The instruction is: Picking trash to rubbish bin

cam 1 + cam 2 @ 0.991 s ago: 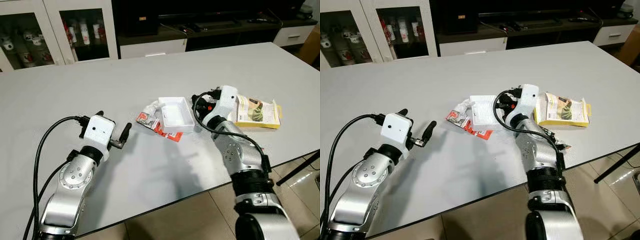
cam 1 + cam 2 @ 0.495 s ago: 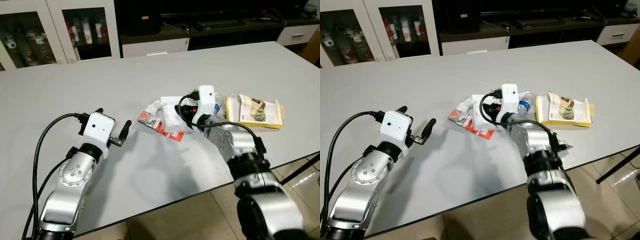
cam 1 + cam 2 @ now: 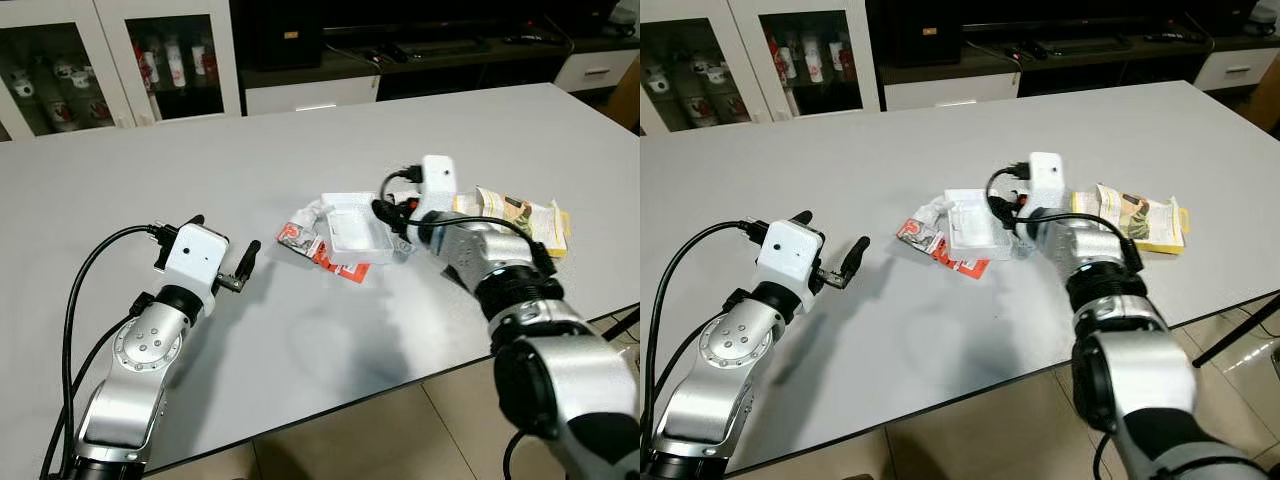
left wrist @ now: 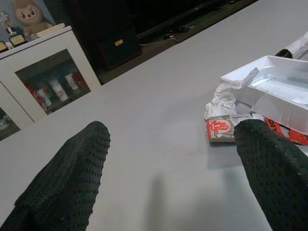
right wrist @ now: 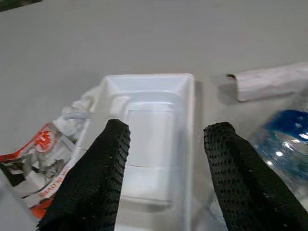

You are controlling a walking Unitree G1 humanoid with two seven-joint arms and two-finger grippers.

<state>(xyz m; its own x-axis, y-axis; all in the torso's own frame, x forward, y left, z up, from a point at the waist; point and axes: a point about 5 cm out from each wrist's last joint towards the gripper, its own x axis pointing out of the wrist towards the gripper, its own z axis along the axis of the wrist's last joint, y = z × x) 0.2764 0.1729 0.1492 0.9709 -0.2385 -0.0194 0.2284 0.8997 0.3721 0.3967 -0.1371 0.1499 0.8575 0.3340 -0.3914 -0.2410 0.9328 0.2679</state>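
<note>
While the right gripper (image 5: 166, 159) (fingers spread) straddles the white tray (image 5: 159, 103), a red wrapper (image 3: 335, 264) and bottle (image 5: 281, 134) crowd it.

Grey tabletop (image 3: 300, 150). Behind it, white glass-door cabinet (image 3: 110, 60) and dark TV unit (image 3: 420, 50). Beige tile floor (image 3: 380, 440).

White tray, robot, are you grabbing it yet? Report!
Right gripper open, fingers straddling the white tray's edge. Left gripper open, idle. Tray not gripped yet. Red wrapper touches it.
</note>
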